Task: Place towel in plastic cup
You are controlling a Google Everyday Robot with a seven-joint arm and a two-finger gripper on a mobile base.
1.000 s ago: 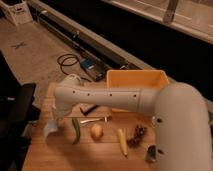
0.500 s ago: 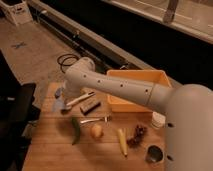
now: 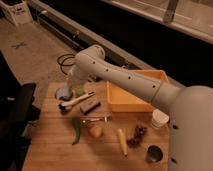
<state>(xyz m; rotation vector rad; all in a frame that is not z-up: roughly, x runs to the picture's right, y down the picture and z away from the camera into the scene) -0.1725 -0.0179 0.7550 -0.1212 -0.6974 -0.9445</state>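
The towel (image 3: pixel 63 92) is a pale grey-blue bunch at the back left corner of the wooden table (image 3: pixel 50 150). It hangs from my gripper (image 3: pixel 70 84), which points down from the white arm and is shut on it. The plastic cup (image 3: pixel 79 89), pale yellow-green and translucent, stands just right of the towel, partly behind the gripper. The towel is beside the cup, not inside it. The arm hides the fingertips.
A yellow bin (image 3: pixel 135 95) sits at the back right. A white-handled utensil (image 3: pixel 75 100), dark block (image 3: pixel 90 106), green pepper (image 3: pixel 76 130), round yellow fruit (image 3: pixel 96 131), banana (image 3: pixel 121 141), dark grapes (image 3: pixel 137 134), white container (image 3: pixel 160 119) and steel cup (image 3: pixel 154 153) lie across the table.
The gripper carried the towel from the table's front left, up and back, to the far left corner beside the plastic cup. The arm swung back with it.
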